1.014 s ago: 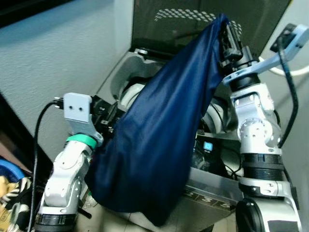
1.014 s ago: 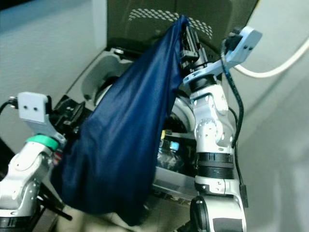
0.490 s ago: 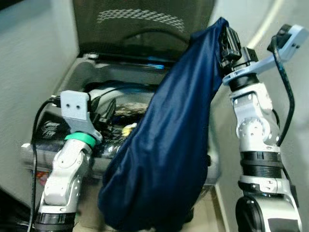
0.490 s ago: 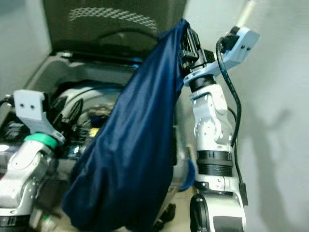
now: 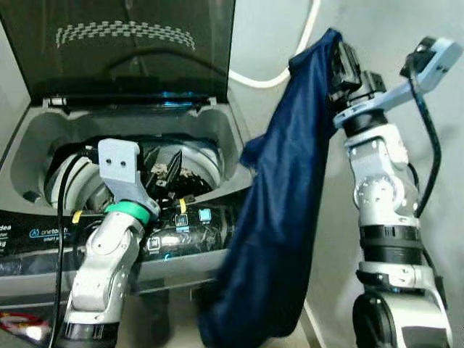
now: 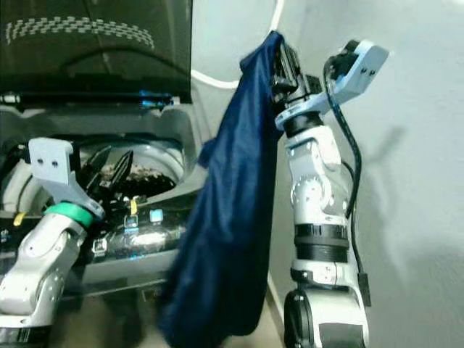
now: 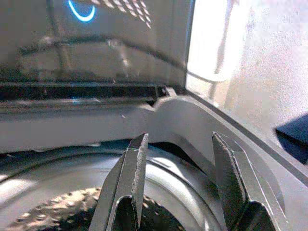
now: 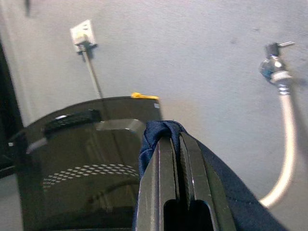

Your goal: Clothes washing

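A dark blue garment (image 5: 279, 217) hangs long and limp from my raised right gripper (image 5: 339, 56), which is shut on its top edge (image 8: 161, 131). The cloth dangles beside the right wall of a grey top-loading washing machine (image 5: 225, 138), down to floor level. The machine's dark lid (image 5: 130, 51) stands open and the drum (image 5: 192, 170) shows its dark, speckled inside. My left gripper (image 5: 165, 168) is held over the drum's front, its fingers (image 7: 130, 173) open and holding nothing.
A white hose (image 5: 283, 69) curves along the pale wall behind the machine, running from a tap (image 8: 274, 67). A wall socket (image 8: 81, 34) sits above the lid. The control panel (image 5: 174, 232) with lit icons faces me. The wall stands close on the right.
The whole view has swung right, so the washer now sits left of centre. The garment still hangs from my right gripper, now beside the machine instead of in front of it.
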`<state>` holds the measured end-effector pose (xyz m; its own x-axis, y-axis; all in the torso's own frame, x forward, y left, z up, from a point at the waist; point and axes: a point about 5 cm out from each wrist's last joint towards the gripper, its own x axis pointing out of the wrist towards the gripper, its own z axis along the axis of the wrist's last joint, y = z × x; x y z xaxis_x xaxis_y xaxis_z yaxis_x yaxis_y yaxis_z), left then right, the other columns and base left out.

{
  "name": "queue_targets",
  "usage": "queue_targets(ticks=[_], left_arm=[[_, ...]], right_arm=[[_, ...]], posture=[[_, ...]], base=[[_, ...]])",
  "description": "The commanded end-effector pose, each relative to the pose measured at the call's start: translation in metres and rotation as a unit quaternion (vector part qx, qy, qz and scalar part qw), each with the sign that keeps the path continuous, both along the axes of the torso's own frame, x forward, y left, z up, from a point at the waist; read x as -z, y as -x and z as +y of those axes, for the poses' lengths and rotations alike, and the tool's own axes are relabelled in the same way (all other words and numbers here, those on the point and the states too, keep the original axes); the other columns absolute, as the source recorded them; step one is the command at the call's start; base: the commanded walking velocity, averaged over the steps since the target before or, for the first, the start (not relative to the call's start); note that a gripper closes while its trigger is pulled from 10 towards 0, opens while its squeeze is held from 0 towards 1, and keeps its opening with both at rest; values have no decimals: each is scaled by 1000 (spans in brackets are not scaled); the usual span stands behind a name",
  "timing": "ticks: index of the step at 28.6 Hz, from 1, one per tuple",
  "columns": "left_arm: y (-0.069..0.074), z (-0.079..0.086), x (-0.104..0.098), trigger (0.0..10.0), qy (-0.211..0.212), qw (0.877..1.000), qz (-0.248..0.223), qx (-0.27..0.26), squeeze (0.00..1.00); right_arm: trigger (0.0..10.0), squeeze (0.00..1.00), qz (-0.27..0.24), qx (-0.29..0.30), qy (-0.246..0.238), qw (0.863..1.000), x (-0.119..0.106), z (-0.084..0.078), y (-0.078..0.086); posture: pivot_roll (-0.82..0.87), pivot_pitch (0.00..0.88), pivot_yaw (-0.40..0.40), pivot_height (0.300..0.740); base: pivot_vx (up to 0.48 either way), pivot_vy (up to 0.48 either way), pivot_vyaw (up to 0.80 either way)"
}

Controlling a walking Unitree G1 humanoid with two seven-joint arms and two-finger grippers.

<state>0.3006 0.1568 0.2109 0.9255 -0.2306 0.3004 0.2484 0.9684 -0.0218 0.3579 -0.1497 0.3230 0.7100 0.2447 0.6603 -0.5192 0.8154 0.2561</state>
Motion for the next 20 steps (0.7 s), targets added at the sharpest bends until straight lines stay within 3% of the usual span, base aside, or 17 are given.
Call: queue_targets(ticks=[1, 17, 19, 20], left_arm=[[2, 4, 4, 10000, -5, 1000, 6, -11, 0], [5, 4, 4, 10000, 7, 1000, 4, -23, 0], [4, 5, 4, 10000, 6, 1000, 3, -23, 0], [3, 5, 4, 10000, 7, 1000, 3, -22, 0]], right_arm=[[10000, 0, -7, -14, 5, 1000, -3, 7, 1], [10000, 0, -24, -52, 25, 998, -17, 23, -8], [10000, 0, -14, -50, 59, 997, -28, 33, -19], [10000, 0, -19, -50, 101, 993, -45, 46, -26]], posture=[[92, 0, -46, 740], [93, 12, -55, 740], [77, 18, -63, 740], [69, 15, -58, 740]], base=[[0, 304, 0], [0, 0, 0], [0, 0, 0], [0, 0, 0]])
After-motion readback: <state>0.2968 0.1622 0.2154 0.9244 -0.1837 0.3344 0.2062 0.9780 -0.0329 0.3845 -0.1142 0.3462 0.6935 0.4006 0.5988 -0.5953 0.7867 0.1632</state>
